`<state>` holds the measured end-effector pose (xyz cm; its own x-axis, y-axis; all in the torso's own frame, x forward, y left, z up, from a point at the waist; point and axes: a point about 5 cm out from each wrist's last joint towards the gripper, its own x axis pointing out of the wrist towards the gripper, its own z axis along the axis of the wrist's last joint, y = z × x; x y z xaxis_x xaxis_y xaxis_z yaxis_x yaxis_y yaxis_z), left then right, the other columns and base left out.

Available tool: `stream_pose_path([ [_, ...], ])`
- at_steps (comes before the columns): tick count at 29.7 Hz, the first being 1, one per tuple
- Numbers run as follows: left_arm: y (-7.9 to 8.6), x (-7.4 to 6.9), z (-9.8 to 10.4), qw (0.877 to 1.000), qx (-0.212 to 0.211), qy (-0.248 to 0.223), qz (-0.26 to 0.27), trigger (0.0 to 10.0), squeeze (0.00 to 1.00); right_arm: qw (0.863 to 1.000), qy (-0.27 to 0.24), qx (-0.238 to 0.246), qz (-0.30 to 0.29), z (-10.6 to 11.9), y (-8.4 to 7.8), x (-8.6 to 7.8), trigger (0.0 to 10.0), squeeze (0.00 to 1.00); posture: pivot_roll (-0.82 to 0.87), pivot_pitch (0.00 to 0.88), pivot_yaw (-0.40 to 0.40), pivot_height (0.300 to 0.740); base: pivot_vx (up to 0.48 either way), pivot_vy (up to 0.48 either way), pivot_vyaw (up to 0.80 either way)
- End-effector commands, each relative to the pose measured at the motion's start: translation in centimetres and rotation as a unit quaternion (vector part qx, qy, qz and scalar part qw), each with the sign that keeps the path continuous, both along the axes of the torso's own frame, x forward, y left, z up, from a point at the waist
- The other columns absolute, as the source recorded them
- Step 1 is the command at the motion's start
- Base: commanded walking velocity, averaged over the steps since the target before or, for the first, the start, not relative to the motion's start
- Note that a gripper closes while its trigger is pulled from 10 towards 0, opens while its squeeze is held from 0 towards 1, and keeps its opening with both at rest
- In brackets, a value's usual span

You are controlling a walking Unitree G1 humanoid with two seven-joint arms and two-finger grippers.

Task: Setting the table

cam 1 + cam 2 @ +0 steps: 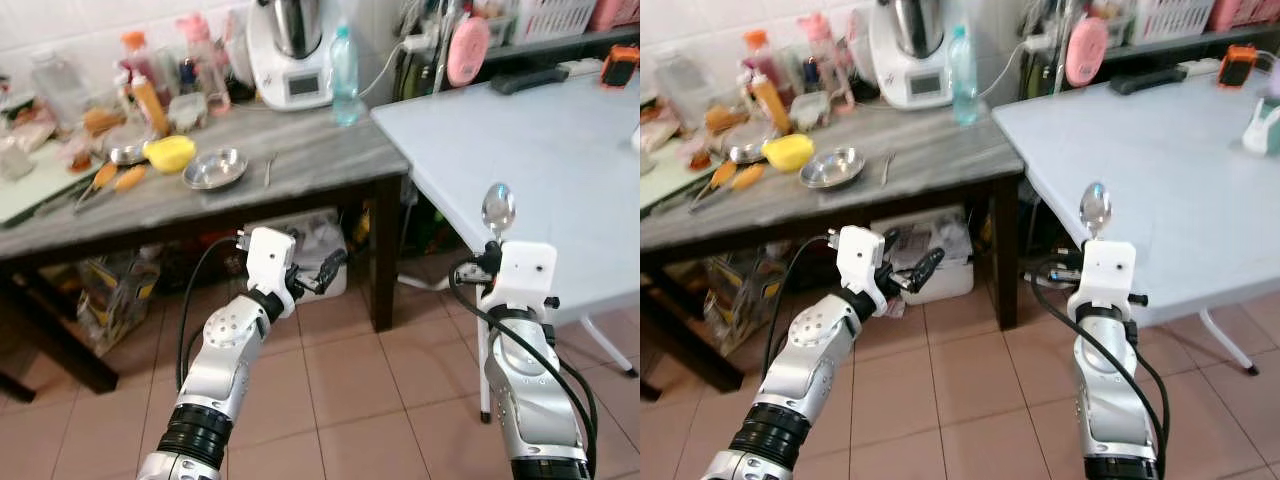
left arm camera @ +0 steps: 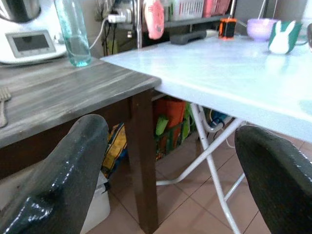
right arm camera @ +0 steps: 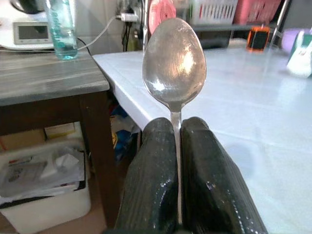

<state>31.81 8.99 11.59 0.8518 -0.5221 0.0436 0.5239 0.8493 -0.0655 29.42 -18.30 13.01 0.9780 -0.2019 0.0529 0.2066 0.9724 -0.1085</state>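
- The spoon (image 3: 174, 63) stood bowl-up, its handle pinched tight between the two black fingers (image 3: 151, 180) of the right hand (image 1: 492, 250), so that hand was clamped on it.
- Spoon and right hand sat just off the near edge of the pale blue worktop (image 1: 540, 150), up over the tiled floor (image 1: 350, 390) and not touching the surface.
- The left hand (image 1: 322, 272) was spread wide with nothing in it, fingers (image 2: 63, 180) well apart, held in front of the grey wood-grain worktop (image 1: 300, 160), higher than its top.
- Far side of the blue worktop had a black remote-looking thing (image 1: 530, 80), an orange gadget (image 1: 619, 66), a purple bowl (image 2: 263, 28) and a green-and-white rabbit-shaped holder (image 2: 283, 38).
- The grey worktop was pretty cluttered: a small steel dish (image 1: 214, 168) near the front edge, a fork (image 1: 270, 168) just beside it, a yellow lump (image 1: 170, 154) on the other side of the dish.
- Toward the back edge stood a clear water bottle (image 1: 344, 75) and a white kitchen machine (image 1: 290, 55), with bottles and jars crowding the far left corner.
- Under the grey worktop, a white plastic bin (image 1: 310, 245) sat on the floor.
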Motion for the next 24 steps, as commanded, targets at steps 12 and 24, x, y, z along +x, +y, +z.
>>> stream_pose_path([
  [12, 0.0, 0.13, 0.22, 1.0, 0.006, -0.003, 0.003, 10.0, 0.0, 1.0, -0.013, -0.017, 0.019, 0.59, 0.69, -0.03, 10.0, 0.0, -0.12, 0.0, 0.116, 0.74, 0.471, 0.0, 0.46],
  [24, 0.33, 0.23, 0.3, 1.0, 0.01, -0.008, 0.016, 10.0, 0.0, 0.999, -0.013, -0.018, 0.026, 0.63, 0.91, 0.01, 10.0, 0.0, -0.12, 0.0, 0.116, 0.74, 0.402, 0.0, 0.8],
])
